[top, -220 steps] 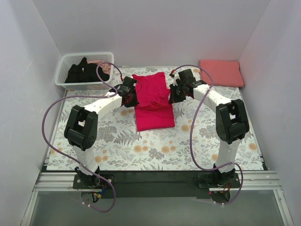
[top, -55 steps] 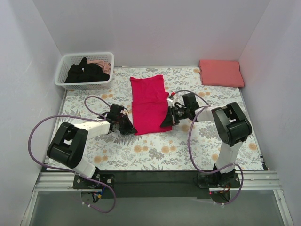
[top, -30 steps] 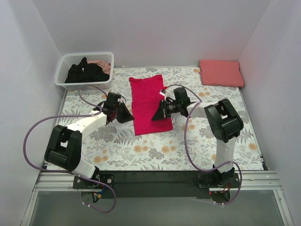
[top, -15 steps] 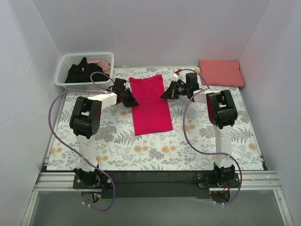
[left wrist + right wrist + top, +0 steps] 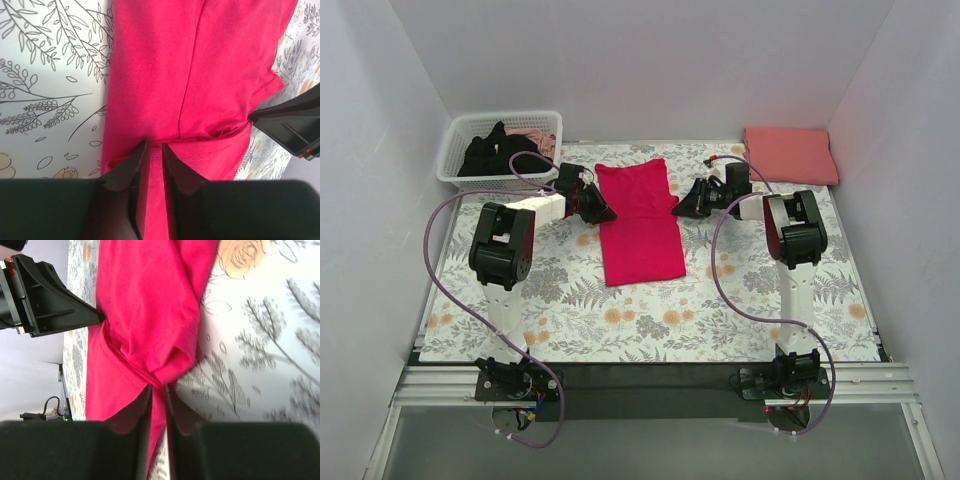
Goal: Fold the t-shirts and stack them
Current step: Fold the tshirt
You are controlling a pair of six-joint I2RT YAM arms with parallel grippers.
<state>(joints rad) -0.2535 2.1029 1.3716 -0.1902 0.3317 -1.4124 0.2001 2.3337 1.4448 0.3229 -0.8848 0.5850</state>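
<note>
A floral cloth (image 5: pixel 620 320) covers the table, with bare print on both sides in front of the arms. The crimson t-shirt (image 5: pixel 642 225) lies flat mid-table, a long folded strip running away from me. The left gripper (image 5: pixel 603 212) sits at its far-left edge, jaws a narrow slit apart over red fabric; I cannot tell if they pinch. The right gripper (image 5: pixel 680 209), opposite, is slightly open by a bunched sleeve. Far left, a basket (image 5: pixel 455 150) holds the black t-shirt (image 5: pixel 495 155); far right lies the folded salmon t-shirt (image 5: pixel 790 155). Pale walls (image 5: pixel 640 70) close in.
</note>
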